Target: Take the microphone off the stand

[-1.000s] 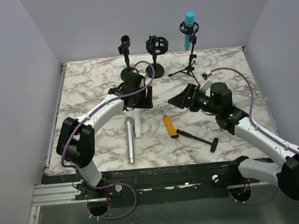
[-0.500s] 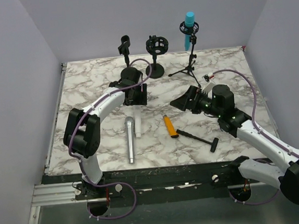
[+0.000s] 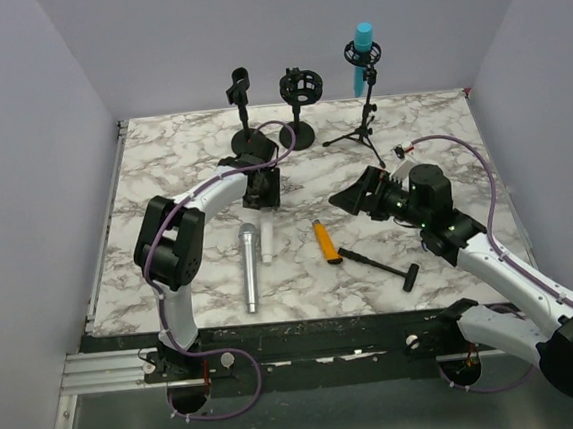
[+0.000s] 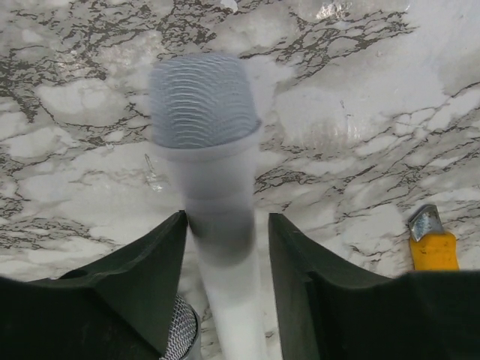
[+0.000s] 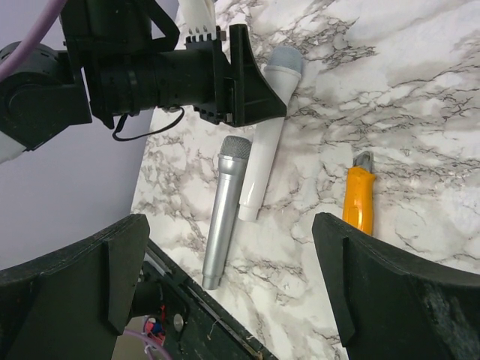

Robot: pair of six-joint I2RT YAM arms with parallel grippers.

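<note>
Orange utility knife (image 3: 325, 241) is lying mid-table (image 3: 163, 180); black T-shaped tool (image 3: 376, 262) is lying just beside, at its 4 o'clock.

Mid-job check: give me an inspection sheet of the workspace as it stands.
Surface: marble table.
Job's things: cyan microphone sits in the tripod stand, not yet removed.
Clutter: white microphone and silver microphone lying side by side; orange knife; black tool; clip stand; shock-mount stand.
Grippers: left gripper open, straddling the white microphone; right gripper open, holding nothing.
Cables: purple cables loop off both arms.
Surroundings: plain walls.
</note>
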